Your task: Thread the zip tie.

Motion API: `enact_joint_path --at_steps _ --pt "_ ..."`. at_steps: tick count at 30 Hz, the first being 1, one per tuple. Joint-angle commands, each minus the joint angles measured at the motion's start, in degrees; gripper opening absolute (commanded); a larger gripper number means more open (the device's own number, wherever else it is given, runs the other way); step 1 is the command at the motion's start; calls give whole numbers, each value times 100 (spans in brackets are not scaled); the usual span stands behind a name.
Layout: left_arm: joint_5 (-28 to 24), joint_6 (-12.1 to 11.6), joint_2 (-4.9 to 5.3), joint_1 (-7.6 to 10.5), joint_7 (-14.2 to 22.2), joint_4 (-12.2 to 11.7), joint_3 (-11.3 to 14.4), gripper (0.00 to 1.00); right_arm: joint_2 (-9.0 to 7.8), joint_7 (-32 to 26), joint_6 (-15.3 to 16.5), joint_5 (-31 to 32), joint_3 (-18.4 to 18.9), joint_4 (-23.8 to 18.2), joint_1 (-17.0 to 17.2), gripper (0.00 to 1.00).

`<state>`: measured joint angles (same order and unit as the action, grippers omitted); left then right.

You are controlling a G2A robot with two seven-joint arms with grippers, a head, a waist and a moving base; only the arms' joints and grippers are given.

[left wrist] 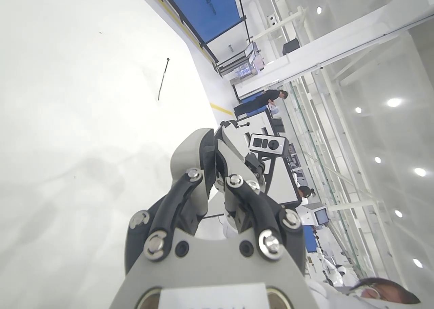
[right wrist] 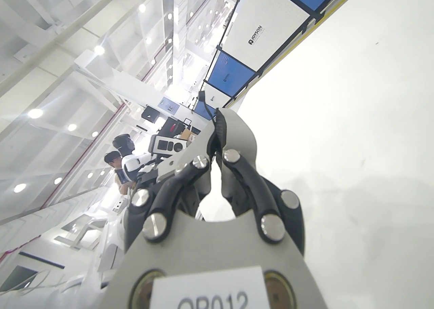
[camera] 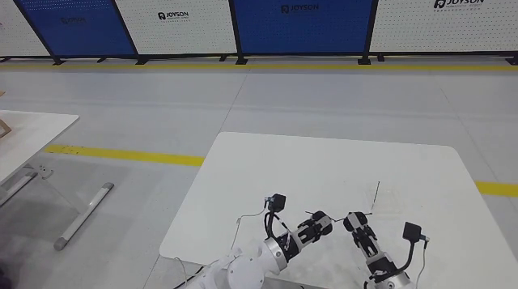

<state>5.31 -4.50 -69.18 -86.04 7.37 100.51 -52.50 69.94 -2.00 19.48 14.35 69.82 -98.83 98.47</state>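
A thin black zip tie [camera: 336, 217] hangs just above the white table [camera: 324, 167], running between my two grippers near the front edge. My left gripper [camera: 322, 223] [left wrist: 213, 141] is shut, and the strap passes through its tips in the top view. My right gripper [camera: 354, 223] [right wrist: 217, 120] faces it, shut on the same tie. In the right wrist view the zip tie's head [right wrist: 202, 96] sticks out past the fingertips. In the left wrist view the right gripper [left wrist: 234, 142] sits close behind my left fingertips.
A second black zip tie [camera: 376, 196] [left wrist: 163, 78] lies flat on the table, beyond the right gripper. Another white table [camera: 32, 127] stands to the far left. Blue and white partition panels [camera: 299, 10] line the back of the room.
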Motion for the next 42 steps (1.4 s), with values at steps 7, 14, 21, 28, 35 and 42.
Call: enact_joint_path --at_steps 7,14,21,28,35,42 --pt "52 51 0 2 -19 16 4 2 -10 38 0 21 5 -24 19 0" --pt "71 75 -3 10 -38 6 4 5 -19 44 0 -6 17 -42 31 0" --pt "91 79 -9 17 -72 3 17 7 -28 48 0 -29 30 -31 28 0" --pt "138 152 -21 39 -118 -11 53 11 -34 51 0 -9 27 -45 29 0" --pt "153 202 -35 62 -165 -43 81 16 -38 56 0 20 -6 -50 25 0" --pt "167 234 -48 77 -205 -64 106 7 -44 82 0 81 -23 -62 31 0"
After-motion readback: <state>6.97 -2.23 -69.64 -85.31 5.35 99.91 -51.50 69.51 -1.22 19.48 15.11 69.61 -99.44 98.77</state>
